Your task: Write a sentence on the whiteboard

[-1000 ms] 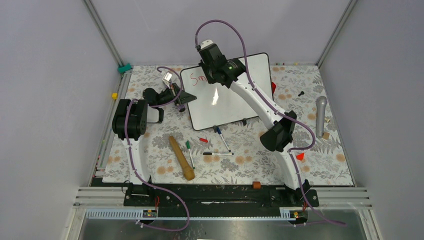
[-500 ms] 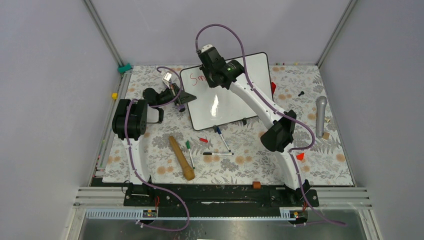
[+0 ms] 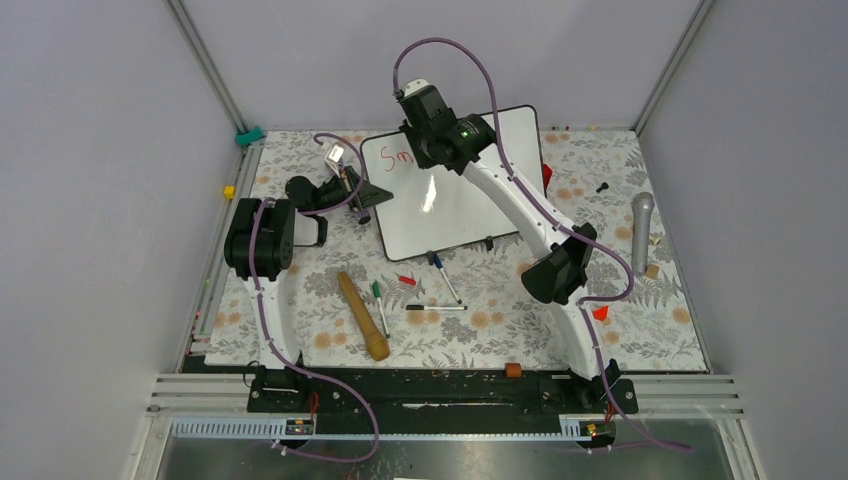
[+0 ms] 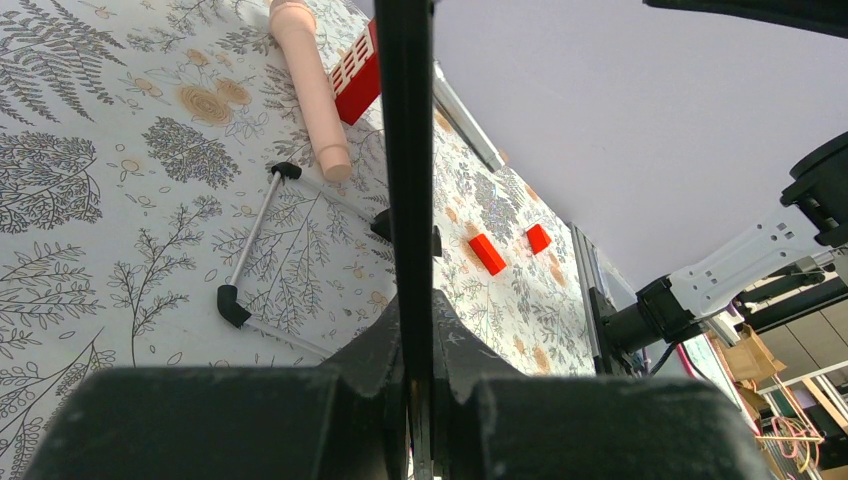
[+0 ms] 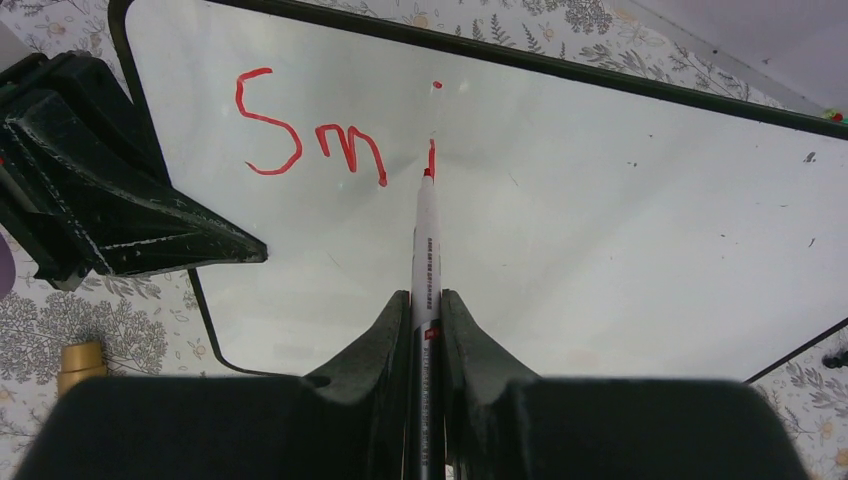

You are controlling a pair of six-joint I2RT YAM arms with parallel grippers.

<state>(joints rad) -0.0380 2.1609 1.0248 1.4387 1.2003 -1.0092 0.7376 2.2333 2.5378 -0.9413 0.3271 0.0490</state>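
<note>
right gripper (image 5: 425, 300) is shown closed on a red marker (image 5: 426, 235), the barrel clamped between the jaws. the red tip is set at the lower end of a short vertical stroke, apparently in contact with the whiteboard (image 5: 620, 230). the sentence (image 5: 330, 140) is so far made up of "s", "m" and this stroke with a dot above it, all placed in the board's upper left part. the rest of the surface is left blank. left gripper (image 4: 415, 315) is clamped on the board's thin black frame at its left edge, which is seen edge-on between the jaws, so the board is judged to be steadied for writing. the board is laid flat on the floral table cover (image 3: 480, 340). against the overhead views of one second and half a second ago, the right wrist is displaced only slightly, first toward the far left and then back to the right, while the left arm and the board are unmoved. this small excursion is judged to match the dot and stem of the "i". the first word is thus judged about half written and the second line not yet begun. spare markers (image 3: 436, 307) and a wooden roller (image 3: 362, 315) are seen lying near the board's near edge.
</note>
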